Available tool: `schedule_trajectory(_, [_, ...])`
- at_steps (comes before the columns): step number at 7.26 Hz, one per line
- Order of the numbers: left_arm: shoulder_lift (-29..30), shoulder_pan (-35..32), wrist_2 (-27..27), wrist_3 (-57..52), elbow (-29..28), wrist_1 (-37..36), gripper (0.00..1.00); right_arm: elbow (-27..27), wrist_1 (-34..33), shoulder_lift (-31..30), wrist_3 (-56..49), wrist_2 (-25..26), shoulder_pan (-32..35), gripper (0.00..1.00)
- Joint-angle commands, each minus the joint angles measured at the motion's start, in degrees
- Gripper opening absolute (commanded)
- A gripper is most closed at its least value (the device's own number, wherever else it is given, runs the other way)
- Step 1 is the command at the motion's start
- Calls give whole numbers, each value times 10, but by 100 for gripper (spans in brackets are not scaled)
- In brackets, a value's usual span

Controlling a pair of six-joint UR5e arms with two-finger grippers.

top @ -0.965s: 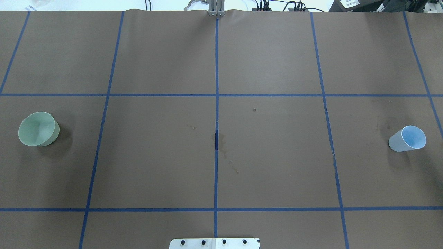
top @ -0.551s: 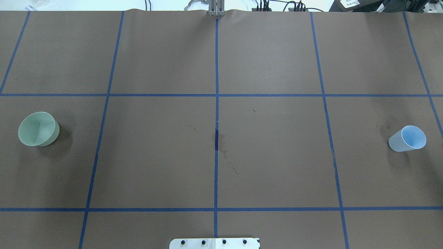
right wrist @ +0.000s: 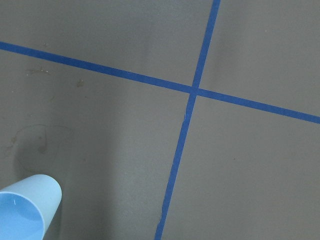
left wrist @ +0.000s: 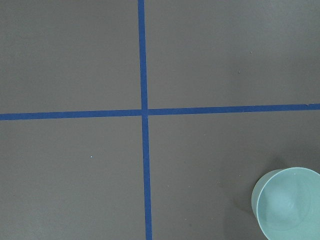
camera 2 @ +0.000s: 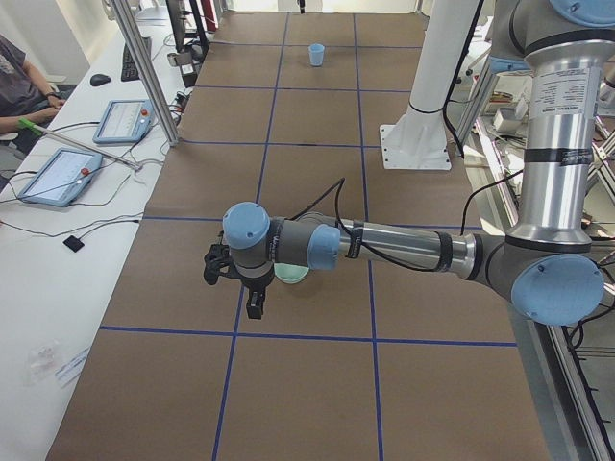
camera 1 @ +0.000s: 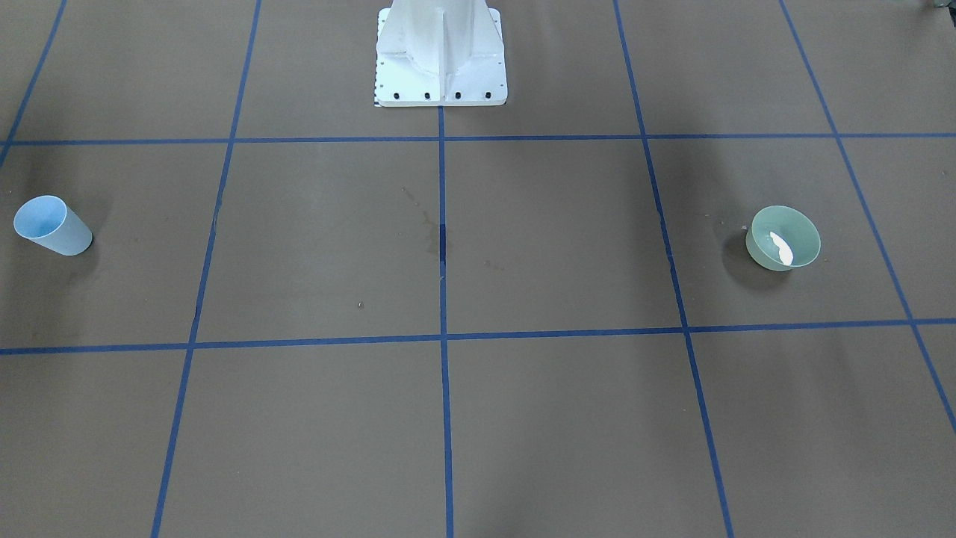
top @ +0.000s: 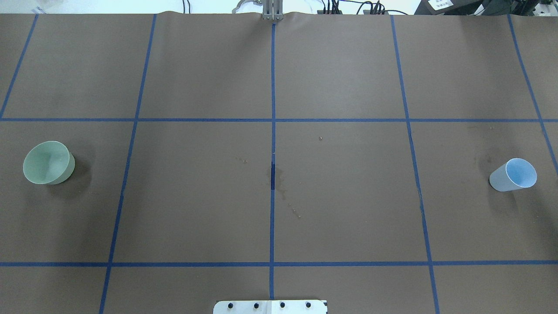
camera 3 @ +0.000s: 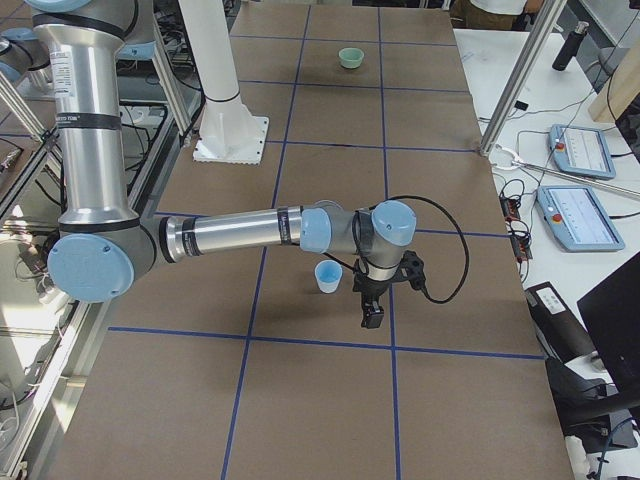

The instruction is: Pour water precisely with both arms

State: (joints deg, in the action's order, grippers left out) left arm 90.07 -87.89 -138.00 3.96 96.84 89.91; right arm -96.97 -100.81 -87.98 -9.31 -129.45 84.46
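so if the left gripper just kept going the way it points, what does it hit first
Probably the bare brown table: the left gripper points down beside the green cup, not over it, though depth is hard to judge.

From overhead I see the bowl (top: 47, 162) at nine o'clock on the table (top: 279, 218), the cup (top: 513, 175) at three, well apart, and the pedestal (top: 270, 307) at six, at the near edge.

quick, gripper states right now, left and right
Left gripper: cannot be told, it shows only in a side view.
Right gripper: cannot be told, it too shows only in a side view.
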Motion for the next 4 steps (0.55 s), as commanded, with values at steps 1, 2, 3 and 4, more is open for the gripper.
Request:
schedule_trajectory(1, [0, 0, 0, 1, 9, 0, 100, -2, 0, -2, 1, -3, 0, 100])
schedule_trajectory(2, [-1, 0, 0, 0, 8, 0, 100, -2, 0, -2, 1, -3, 0, 100])
schedule_trajectory(3, [-1, 0, 0, 0, 7, 0, 100, -2, 0, -2, 0, -2, 0, 100])
schedule_trajectory(4, [-2, 0, 0, 0, 7, 0, 100, -1, 0, -3, 0, -2, 0, 100])
